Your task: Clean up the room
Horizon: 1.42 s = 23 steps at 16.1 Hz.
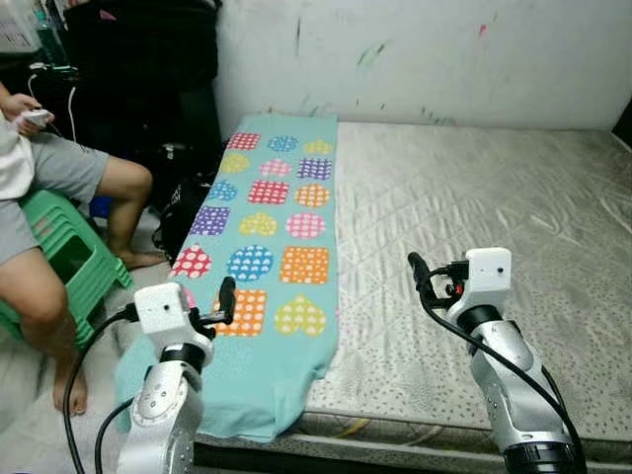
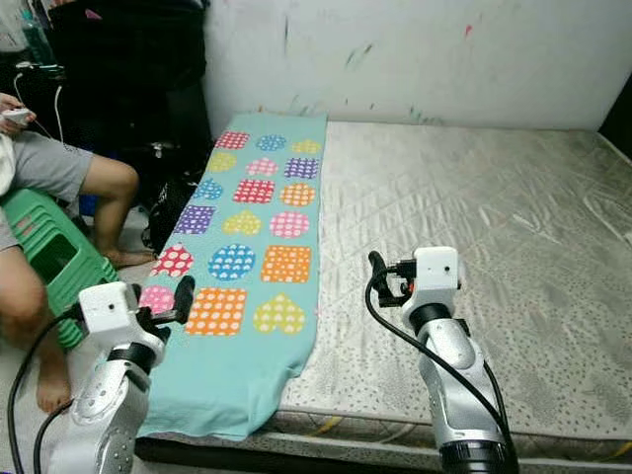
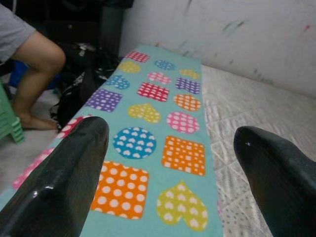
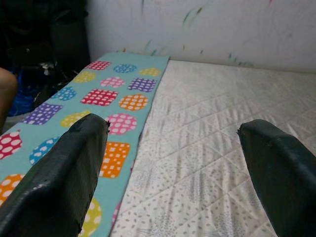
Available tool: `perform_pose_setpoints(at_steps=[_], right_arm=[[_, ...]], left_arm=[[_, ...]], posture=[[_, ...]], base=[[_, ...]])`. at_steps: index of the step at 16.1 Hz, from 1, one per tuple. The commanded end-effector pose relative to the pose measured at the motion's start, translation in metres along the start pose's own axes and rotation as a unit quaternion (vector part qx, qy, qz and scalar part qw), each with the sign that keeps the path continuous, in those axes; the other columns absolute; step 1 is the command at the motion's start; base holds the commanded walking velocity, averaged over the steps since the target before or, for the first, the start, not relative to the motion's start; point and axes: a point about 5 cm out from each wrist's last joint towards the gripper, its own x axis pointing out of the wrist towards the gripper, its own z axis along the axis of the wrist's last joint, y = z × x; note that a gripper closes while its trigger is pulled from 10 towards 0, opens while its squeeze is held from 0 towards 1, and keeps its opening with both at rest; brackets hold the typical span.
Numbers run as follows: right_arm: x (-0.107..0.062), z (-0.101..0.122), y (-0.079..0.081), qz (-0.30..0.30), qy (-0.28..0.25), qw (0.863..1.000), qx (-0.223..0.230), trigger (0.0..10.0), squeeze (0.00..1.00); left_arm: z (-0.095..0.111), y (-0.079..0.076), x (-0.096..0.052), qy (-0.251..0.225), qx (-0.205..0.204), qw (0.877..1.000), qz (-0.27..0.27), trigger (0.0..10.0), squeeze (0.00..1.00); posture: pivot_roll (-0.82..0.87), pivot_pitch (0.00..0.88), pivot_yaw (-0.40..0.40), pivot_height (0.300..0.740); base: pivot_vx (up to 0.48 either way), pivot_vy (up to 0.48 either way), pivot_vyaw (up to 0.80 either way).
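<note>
A bare quilted mattress (image 1: pixel 474 207) lies against a paint-flecked white wall (image 1: pixel 425 54), and a folded teal blanket (image 1: pixel 267 227) printed with dotted hearts, squares and circles runs in a long strip along the mattress's left edge, its near end drooping over the corner towards the floor.

The left hand (image 1: pixel 228 299) hovers above the near end of the blanket, close to an orange dotted square. In the left wrist view its two black fingers (image 3: pixel 59 182) stand wide apart with nothing between them, and the blanket stretches straight ahead of this hand to the wall.

The right hand (image 1: pixel 419 269) is raised over the bare mattress, just to the right of the blanket's long edge and not touching it. Its fingers (image 4: pixel 59 173) are also spread wide and empty; ahead of them and to the hand's left lies the blanket, with plain mattress beyond and to the right.

Well to the left of the left hand, a person (image 1: pixel 39 207) in grey shorts sits on a green plastic stool (image 1: pixel 69 252), bare feet on the floor, holding a small white device. A dark bag (image 1: pixel 183 202) rests on the floor between the person's leg and the bed, beside the blanket's far half.
</note>
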Motion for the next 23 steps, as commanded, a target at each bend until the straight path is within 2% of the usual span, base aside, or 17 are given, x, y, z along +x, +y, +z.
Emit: perform_pose_setpoints(at_steps=[1,5,20,23], right_arm=[[0.0011,0.0025,-0.0012,0.001,-0.004,1.000,-0.001,10.0,0.00],[0.0010,0.0026,-0.0015,0.001,-0.004,1.000,-0.003,10.0,0.00],[0.0040,0.0034,-0.0003,0.005,-0.004,1.000,-0.002,10.0,0.00],[0.0053,0.0040,-0.0012,0.005,-0.005,1.000,-0.003,10.0,0.00]], left_arm=[[-0.0018,0.0002,-0.0004,0.005,0.003,1.000,0.003,10.0,0.00],[-0.0025,0.0005,-0.0008,0.007,0.002,1.000,0.005,10.0,0.00],[-0.0026,0.0023,0.0001,0.009,-0.001,1.000,0.010,10.0,0.00],[-0.0027,0.0025,-0.0001,0.008,0.008,1.000,0.008,10.0,0.00]], posture=[[-0.06,0.000,0.014,0.740],[-0.06,0.000,0.012,0.740],[-0.06,0.004,0.009,0.740],[-0.06,0.003,0.010,0.740]], base=[[0.000,0.000,0.00],[0.000,0.000,0.00],[0.000,0.473,0.00],[0.000,0.107,0.00]])
